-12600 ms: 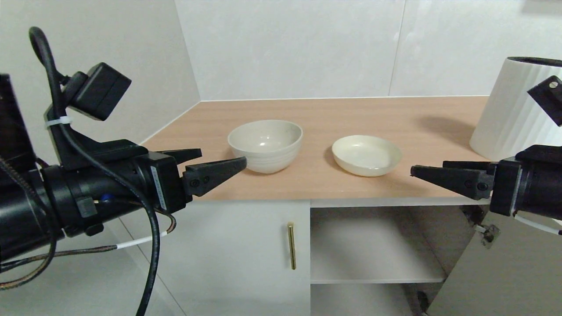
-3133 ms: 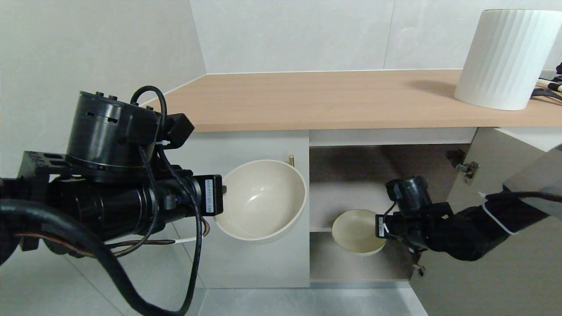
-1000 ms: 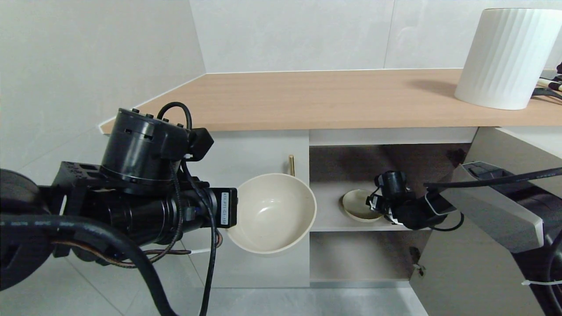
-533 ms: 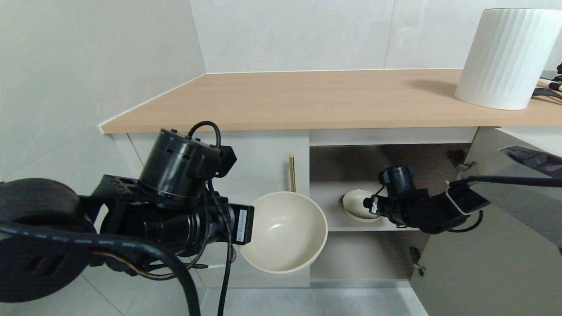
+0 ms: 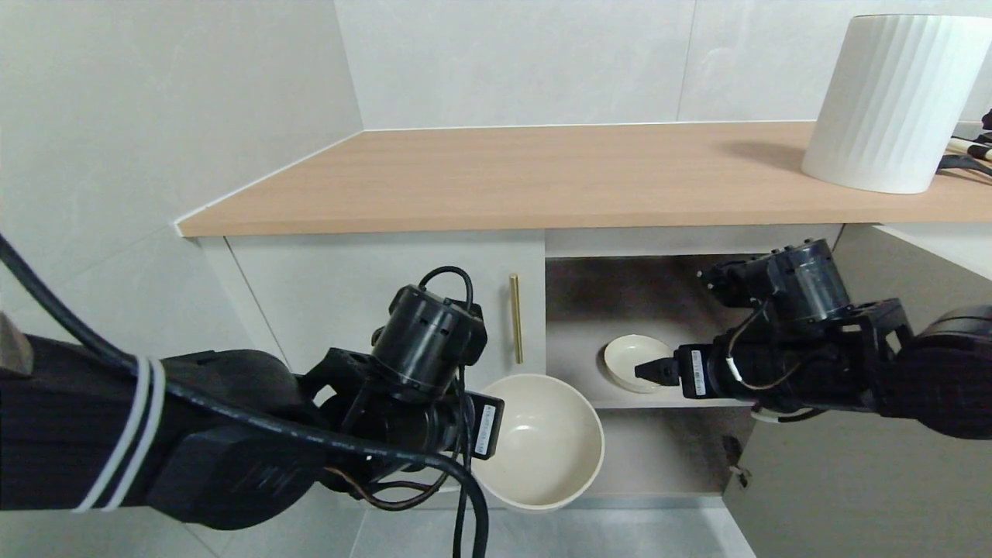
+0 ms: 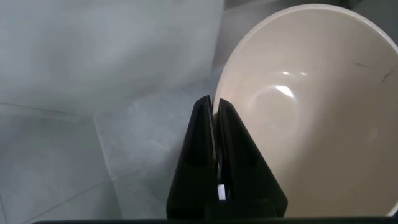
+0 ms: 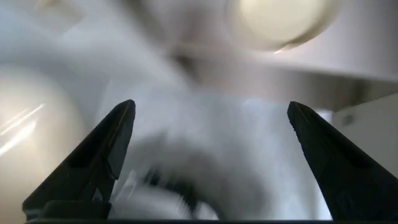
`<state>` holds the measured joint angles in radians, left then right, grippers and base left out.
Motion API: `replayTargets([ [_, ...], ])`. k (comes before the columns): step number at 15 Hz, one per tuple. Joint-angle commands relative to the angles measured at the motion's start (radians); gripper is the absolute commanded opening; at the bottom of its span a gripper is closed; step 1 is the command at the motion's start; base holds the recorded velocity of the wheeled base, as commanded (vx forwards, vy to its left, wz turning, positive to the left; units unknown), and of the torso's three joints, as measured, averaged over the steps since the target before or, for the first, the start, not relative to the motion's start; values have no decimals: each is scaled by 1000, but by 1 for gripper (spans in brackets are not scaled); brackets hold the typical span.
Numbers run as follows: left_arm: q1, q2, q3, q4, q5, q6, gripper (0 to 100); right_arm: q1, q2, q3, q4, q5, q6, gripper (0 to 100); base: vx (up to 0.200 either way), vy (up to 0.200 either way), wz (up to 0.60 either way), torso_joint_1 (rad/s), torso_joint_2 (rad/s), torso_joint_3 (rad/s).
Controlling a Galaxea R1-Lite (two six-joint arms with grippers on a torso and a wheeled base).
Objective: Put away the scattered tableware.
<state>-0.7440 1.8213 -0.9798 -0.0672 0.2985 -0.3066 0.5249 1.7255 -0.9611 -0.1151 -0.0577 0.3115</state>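
The left pincer [image 6: 215, 112] was clamped tight on the rim of the deep cream ceramic bowl [image 5: 542, 448]. It held the bowl low in front of the white cabinet, tipped so its hollow faced the head camera, right at the left edge of the open compartment. Over on the other side, the right pincer [image 5: 649, 370] was spread wide with nothing in it. Its tips pointed at the shallow cream ceramic dish [image 5: 628, 358], which sat on the cabinet's shelf [image 5: 577, 380]. The closed left door carried a slim brass handle [image 5: 515, 318]. Up top, the wooden surface [image 5: 542, 178] bore a tall white ribbed container [image 5: 883, 101] at its right end.
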Motion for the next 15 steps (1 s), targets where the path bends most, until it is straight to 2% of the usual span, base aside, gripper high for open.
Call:
replayTargets([
  [1,-24,61,0,-8,4,0,0,64,-119,4,57,21,-3,100,0,0,0,0,0,0],
  [5,-63,62,0,-9,40,-5,0,136,-87,12,89,41,-3,100,0,0,0,0,0,0],
  [8,-89,53,1,-9,57,-9,0,150,-3,5,89,39,0,100,0,0,0,0,0,0],
  [10,-92,50,1,-11,76,-12,0,152,37,4,89,39,1,100,0,0,0,0,0,0],
  [15,-95,50,16,-63,79,-12,0,167,94,1,54,39,21,100,0,0,0,0,0,0],
])
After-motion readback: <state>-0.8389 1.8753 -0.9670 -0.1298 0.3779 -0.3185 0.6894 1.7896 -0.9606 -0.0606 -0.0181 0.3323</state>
